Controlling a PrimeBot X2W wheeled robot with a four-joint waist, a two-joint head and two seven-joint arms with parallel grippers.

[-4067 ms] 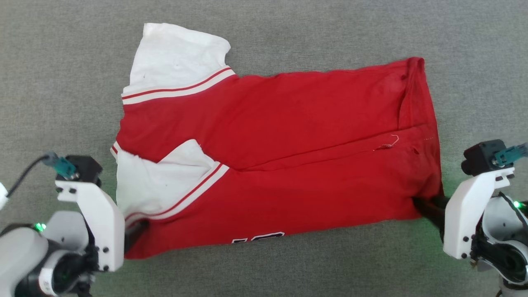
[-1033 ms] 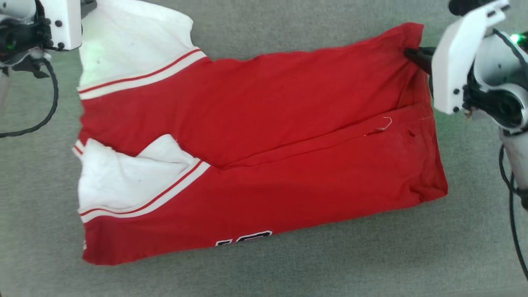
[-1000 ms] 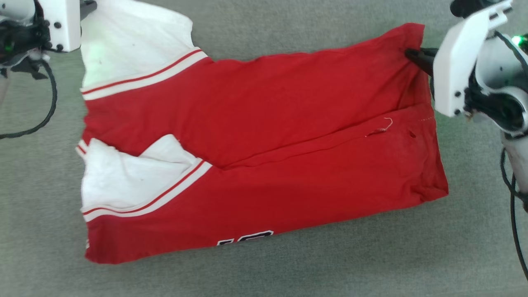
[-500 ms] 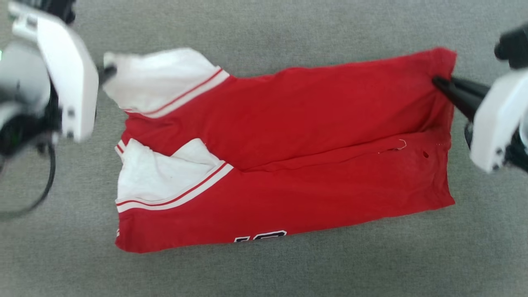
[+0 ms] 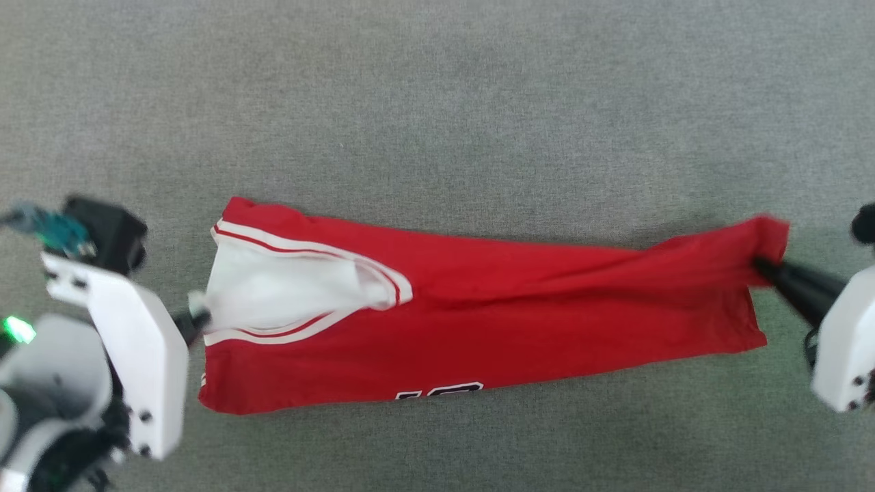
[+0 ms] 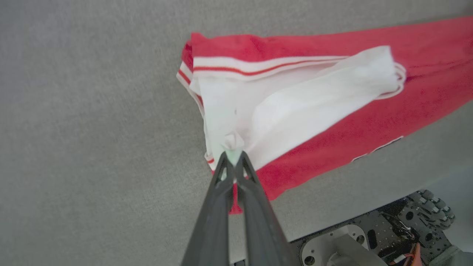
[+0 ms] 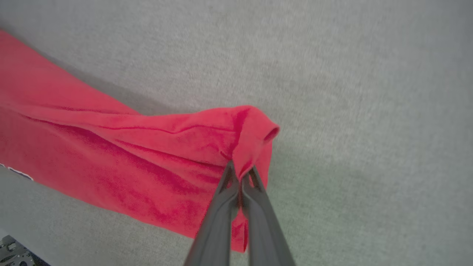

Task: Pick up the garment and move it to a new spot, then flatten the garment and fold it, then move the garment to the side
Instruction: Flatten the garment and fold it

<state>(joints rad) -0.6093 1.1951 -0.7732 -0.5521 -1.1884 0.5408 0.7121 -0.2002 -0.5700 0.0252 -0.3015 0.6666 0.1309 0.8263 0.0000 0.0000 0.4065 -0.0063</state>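
Note:
The garment [image 5: 519, 314], a red jersey with white sleeves and striped trim, lies as a long narrow band across the grey surface, its far half drawn over toward the near edge. Part of a black print peeks out at its near edge. My left gripper [image 5: 195, 318] is shut on the white sleeve's edge at the band's left end; the left wrist view shows the garment [image 6: 332, 111] with white cloth pinched in that gripper [image 6: 232, 157]. My right gripper [image 5: 762, 268] is shut on the red hem corner at the right end, and the right wrist view shows the garment [image 7: 129, 155] bunched in this gripper [image 7: 241, 171].
Grey carpet-like surface [image 5: 437, 123] stretches all around the garment. The robot's dark base [image 6: 388, 236] shows at the bottom right of the left wrist view.
Both grippers have pulled the garment's far edge toward the near edge, folding it into a narrower band. The top white sleeve now lies over the lower one.

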